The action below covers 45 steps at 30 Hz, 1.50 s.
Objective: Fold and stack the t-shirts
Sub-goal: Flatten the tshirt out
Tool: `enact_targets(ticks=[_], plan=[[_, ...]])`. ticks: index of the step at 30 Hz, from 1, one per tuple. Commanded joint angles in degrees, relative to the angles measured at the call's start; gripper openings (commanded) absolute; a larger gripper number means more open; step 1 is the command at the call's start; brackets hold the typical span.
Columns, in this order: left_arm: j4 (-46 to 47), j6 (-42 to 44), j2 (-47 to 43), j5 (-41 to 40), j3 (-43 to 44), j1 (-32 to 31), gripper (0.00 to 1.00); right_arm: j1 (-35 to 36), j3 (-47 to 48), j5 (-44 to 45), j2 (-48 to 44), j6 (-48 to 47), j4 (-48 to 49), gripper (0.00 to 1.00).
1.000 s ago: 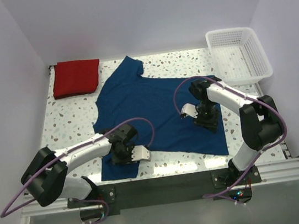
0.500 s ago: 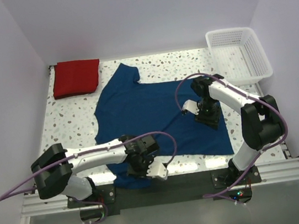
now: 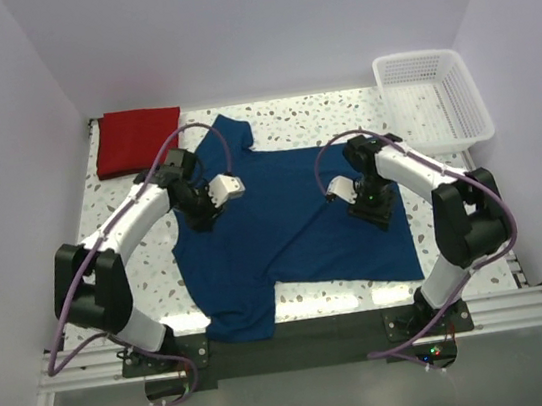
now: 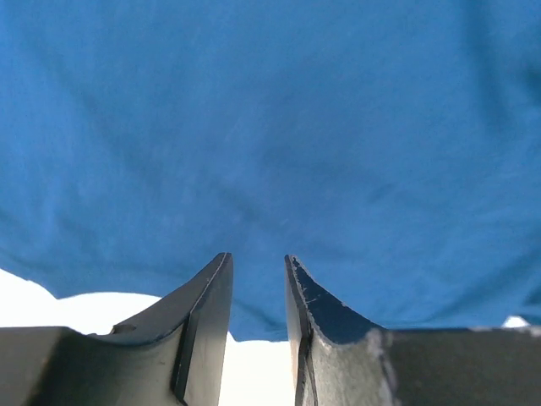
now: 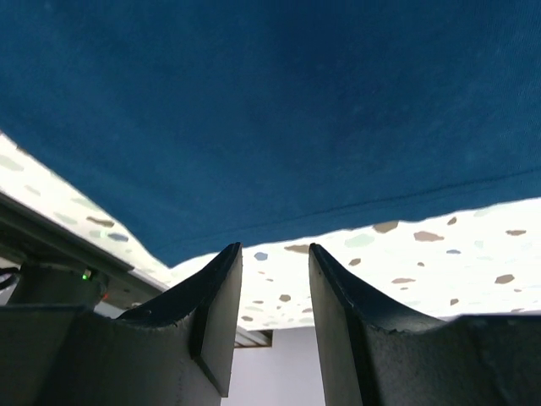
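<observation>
The dark navy t-shirt [image 3: 274, 223] lies spread open across the middle of the table, with one sleeve hanging toward the front edge. The bright red t-shirt [image 3: 138, 139] lies folded at the back left corner. My left gripper [image 3: 198, 210] hovers over the navy shirt's upper left part. In the left wrist view it [image 4: 258, 258] is slightly open and empty above the blue cloth [image 4: 270, 127]. My right gripper [image 3: 372, 206] is over the shirt's right side. In the right wrist view it [image 5: 275, 247] is open and empty by the shirt's hem [image 5: 270, 101].
A white lattice basket [image 3: 412, 57] stands at the back right corner. Speckled table [image 3: 123, 224] shows bare to the left of the navy shirt and along the right edge. The front rail runs along the near edge.
My left arm has swung from the shirt's front left corner up to its back left part. The shirt's lower left now lies pulled toward the front edge. My right gripper barely moved.
</observation>
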Motion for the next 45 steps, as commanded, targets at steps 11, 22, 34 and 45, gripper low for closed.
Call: enact_targets(ticks=[11,22,34,45], plan=[[7.4,5.4,2.3,-6.3,-14.5,9.0,0.34,0.5,-7.0,4.1,5.6,-2.0,8.7,0.42],[3.9,6.7,-2.0,-7.8,-24.4,9.4,0.29,6.8,-12.1,1.8,2.8,-5.0,2.3,0.44],[-1.7,4.7,-4.0,6.5,-0.3,10.6,0.53,-3.1,12.3,-11.1,0.6,2.6,2.1,0.46],[13.6,-11.1,5.1,11.1,13.0,10.6,0.56,-9.9,30.9,1.7,17.1,34.2,24.1,0.53]])
